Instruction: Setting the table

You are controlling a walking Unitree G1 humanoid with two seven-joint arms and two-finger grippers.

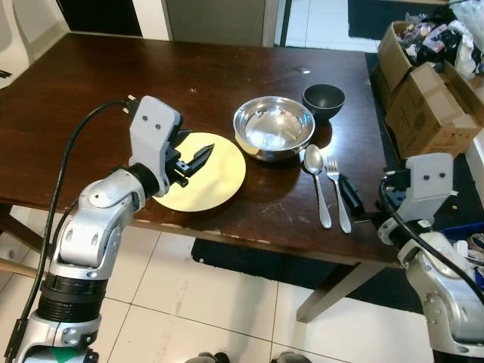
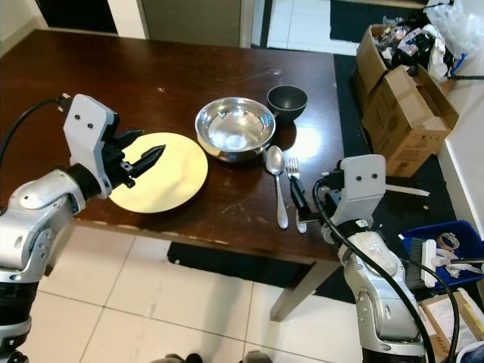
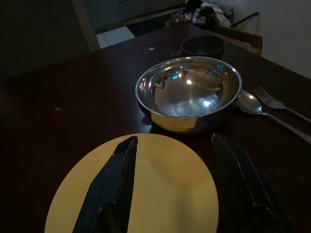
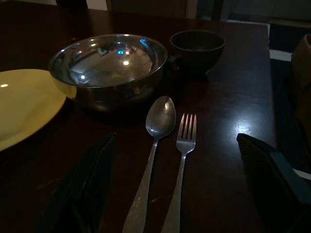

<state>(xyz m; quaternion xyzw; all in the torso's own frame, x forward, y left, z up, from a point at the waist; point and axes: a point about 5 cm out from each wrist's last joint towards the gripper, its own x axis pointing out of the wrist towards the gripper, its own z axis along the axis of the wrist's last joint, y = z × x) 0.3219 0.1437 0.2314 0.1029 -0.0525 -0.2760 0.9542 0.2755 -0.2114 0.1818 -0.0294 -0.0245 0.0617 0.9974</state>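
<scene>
Jaws of left gripper (image 1: 198, 160) gape over yellow plate (image 1: 215, 185); right gripper (image 4: 180, 189) jaws open beside fork (image 1: 337, 193) near table edge (image 1: 302, 247).

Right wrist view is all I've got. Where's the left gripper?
Observer: The left gripper is over the yellow plate, open.
Operator: Holding anything?
Observer: No, there is nothing between its fingers.
Operator: Anything right of the table?
Observer: Cardboard boxes, close by its right edge.
</scene>
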